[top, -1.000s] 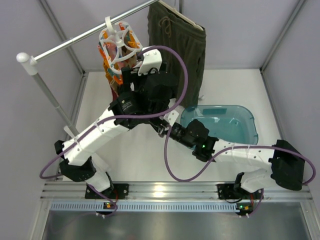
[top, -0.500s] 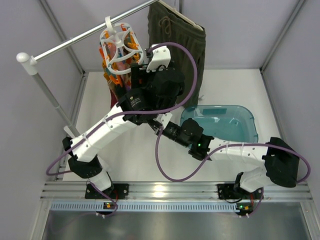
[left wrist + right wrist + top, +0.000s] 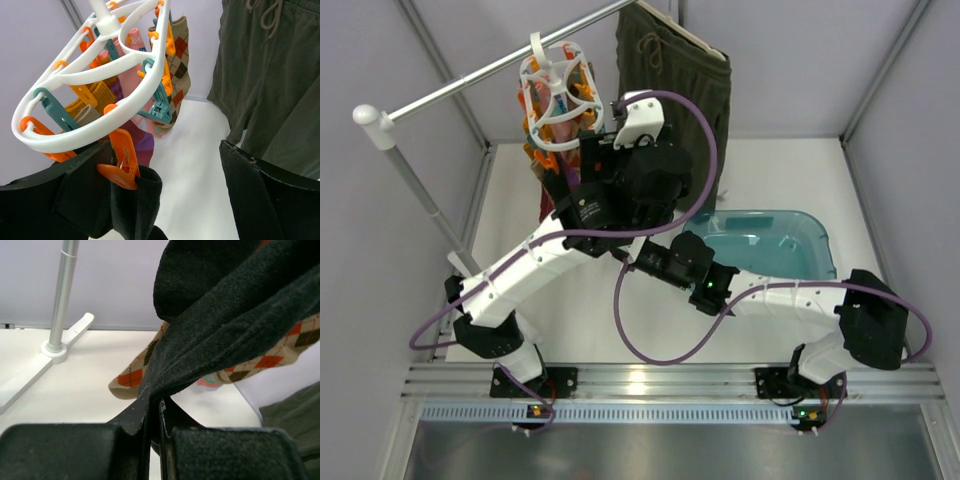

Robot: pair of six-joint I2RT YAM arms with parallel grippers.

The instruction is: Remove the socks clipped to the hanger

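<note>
White hanger [image 3: 65, 145] ring hangs tilted, with an orange peg [image 3: 122, 160] biting a black sock [image 3: 136, 200]. Left gripper [image 3: 165, 185] is spread wide, the sock right against one finger. Olive shorts [image 3: 270, 75] hang off to the side.

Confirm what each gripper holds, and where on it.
Right gripper is shut on the black sock, pinching a fold of its hanging fabric. Left gripper is open and holds nothing, straddling the sock's orange peg.

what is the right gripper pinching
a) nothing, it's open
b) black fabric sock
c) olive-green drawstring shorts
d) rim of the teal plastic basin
B: in the right wrist view the right gripper has its jaws closed tight on a fold of the soft black fabric sock.
</note>
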